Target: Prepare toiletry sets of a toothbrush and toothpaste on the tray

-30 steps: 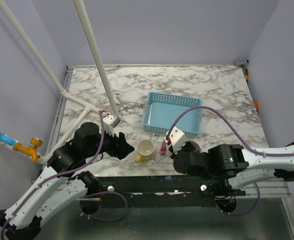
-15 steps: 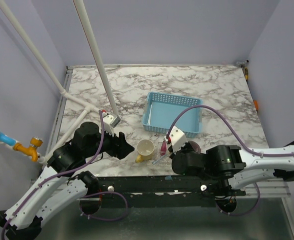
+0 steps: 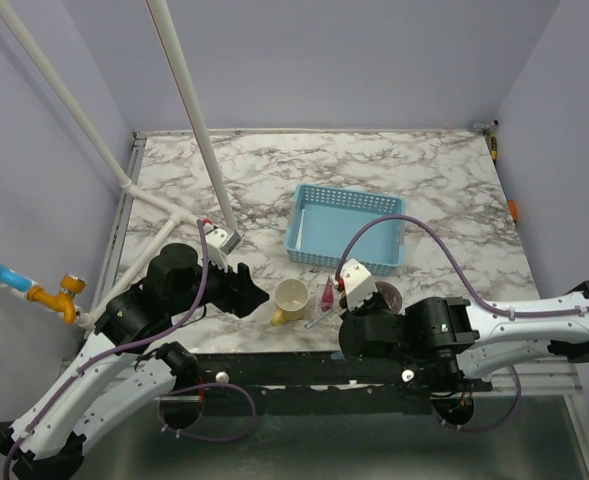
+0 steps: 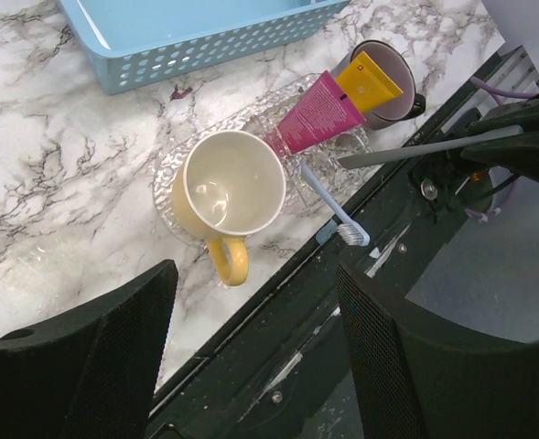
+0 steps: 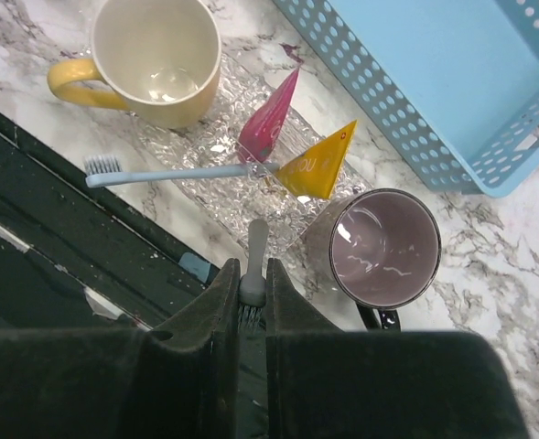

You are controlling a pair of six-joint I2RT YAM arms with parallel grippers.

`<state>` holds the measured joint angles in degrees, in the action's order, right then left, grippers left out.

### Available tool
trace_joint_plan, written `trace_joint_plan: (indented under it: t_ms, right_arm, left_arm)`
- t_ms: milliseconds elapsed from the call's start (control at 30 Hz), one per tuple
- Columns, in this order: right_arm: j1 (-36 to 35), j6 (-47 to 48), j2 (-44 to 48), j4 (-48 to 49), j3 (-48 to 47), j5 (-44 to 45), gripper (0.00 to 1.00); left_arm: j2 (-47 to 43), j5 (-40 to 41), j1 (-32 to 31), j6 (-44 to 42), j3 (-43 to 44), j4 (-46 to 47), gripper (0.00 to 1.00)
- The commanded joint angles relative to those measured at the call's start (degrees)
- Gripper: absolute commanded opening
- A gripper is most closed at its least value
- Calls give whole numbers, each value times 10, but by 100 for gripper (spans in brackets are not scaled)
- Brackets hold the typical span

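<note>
Held thin grey plastic toothbrush [image 5: 255, 242] clamped in right gripper [image 5: 253, 274], poised for clear textured tray [image 5: 219, 197] (left gripper [image 4: 255, 274] spread wide, empty).

No word, brand, number or sign can be read in any of the views. The yellow tube [image 5: 317, 165], lying at the near edge of the table just left of the purple mug [image 5: 383, 249], carries a few pale marks that look like letters. They are too blurred to make out. Any print on the pink tube [image 4: 317, 114], which lies just left of the yellow one, is too small to tell.
</note>
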<state>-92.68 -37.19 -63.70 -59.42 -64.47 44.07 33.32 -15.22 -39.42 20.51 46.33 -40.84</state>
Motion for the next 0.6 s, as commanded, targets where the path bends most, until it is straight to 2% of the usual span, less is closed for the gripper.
trace_joint_plan:
  t_ms: [0,333,567]
  right_arm:
    - [-3,-61,16,14,21,36,0]
    - [-3,-174,52,24,76,89,0]
    - [-3,-205,85,56,119,114,0]
  left_arm:
    - [1,-14,4,-3,-9,12,70]
    - [1,-13,4,-3,-8,12,70]
    - [2,-13,5,-3,-9,12,70]
